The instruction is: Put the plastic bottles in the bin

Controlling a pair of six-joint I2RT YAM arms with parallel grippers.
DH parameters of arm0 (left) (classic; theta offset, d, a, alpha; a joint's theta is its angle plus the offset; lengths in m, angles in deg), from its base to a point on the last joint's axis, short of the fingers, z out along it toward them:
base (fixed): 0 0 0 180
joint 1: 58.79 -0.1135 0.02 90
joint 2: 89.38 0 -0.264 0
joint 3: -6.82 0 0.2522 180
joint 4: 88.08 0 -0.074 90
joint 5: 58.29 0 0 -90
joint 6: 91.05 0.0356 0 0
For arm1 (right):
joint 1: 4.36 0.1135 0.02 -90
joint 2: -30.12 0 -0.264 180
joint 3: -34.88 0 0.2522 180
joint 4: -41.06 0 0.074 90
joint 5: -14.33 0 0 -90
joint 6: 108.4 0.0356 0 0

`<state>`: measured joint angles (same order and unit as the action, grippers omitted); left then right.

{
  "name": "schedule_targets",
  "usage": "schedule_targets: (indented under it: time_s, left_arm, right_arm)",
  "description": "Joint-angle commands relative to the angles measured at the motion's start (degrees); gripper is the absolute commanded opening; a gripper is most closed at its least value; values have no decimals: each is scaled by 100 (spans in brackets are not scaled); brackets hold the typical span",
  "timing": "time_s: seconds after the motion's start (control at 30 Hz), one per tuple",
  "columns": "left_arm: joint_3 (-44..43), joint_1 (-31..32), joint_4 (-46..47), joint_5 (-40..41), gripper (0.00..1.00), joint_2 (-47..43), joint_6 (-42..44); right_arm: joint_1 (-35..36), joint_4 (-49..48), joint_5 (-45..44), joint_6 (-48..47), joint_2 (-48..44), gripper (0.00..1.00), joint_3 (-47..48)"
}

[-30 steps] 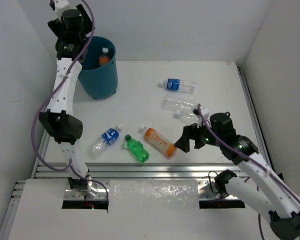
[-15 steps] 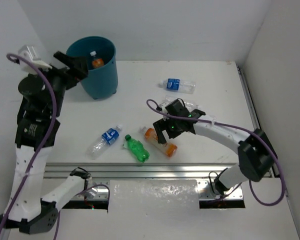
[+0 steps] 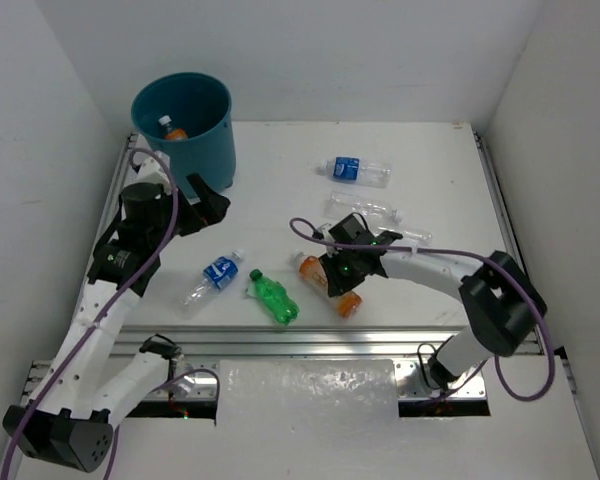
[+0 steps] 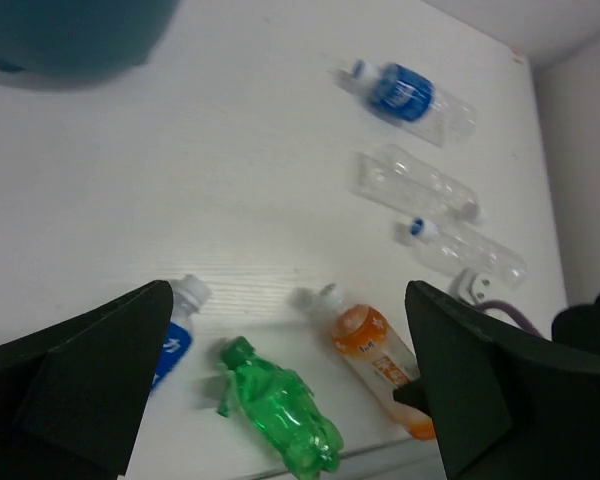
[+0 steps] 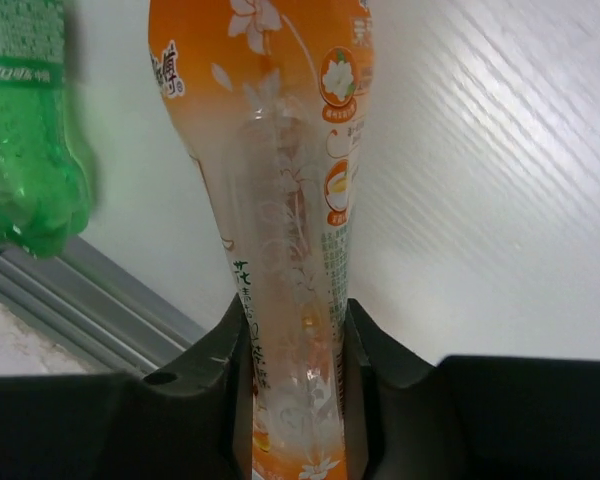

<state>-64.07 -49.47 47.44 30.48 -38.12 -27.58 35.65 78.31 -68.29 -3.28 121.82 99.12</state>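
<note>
Orange-labelled, the small plastic bottle (image 3: 325,281) lies on the white counter (image 3: 430,170) in the top view, clenched by the right gripper (image 3: 340,271) and well apart from the round teal-blue plastic bin (image 3: 208,150); a straight lift before the carry is advised, lest the green plastic bottle (image 3: 275,298) just beside it be dragged. From the left wrist, the left gripper (image 4: 288,300) is seen spread wide and empty. Only the right wrist view shows the bottle's body squeezed between the jaws.
</note>
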Motion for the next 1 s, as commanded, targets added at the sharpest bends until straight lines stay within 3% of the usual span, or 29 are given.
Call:
schedule_targets:
  time_s: [0.0, 0.03, 0.23, 0.27, 0.43, 0.67, 0.97]
  left_arm:
    - [455, 323, 1118, -1167, 100, -231, -431]
    - [770, 481, 1382, -1369, 100, -170, -668]
    - [1439, 1519, 2928, -2046, 100, 366, -1310]
    - [1476, 1842, 3567, -2143, 100, 384, -1329]
    - [1274, 2635, 4477, -2680, 100, 489, -812]
    - [703, 3487, 4803, -3102, 100, 929, -398]
    - [509, 3603, 4847, -2882, 99, 1052, -239]
  right_arm:
    - [25, -28, -184, 123, -886, 22, -195]
    - [16, -37, -245, 158, -1126, 16, -248]
    - [-370, 147, -377, 483, -3121, 16, -451]
    - [-449, 252, -316, 510, -3341, 16, -408]
    - [-652, 403, -114, 738, -4509, 17, -38]
    - [-679, 34, 1703, 993, -4969, 18, 340]
    - [-679, -247, 2882, 958, -4934, 18, 261]
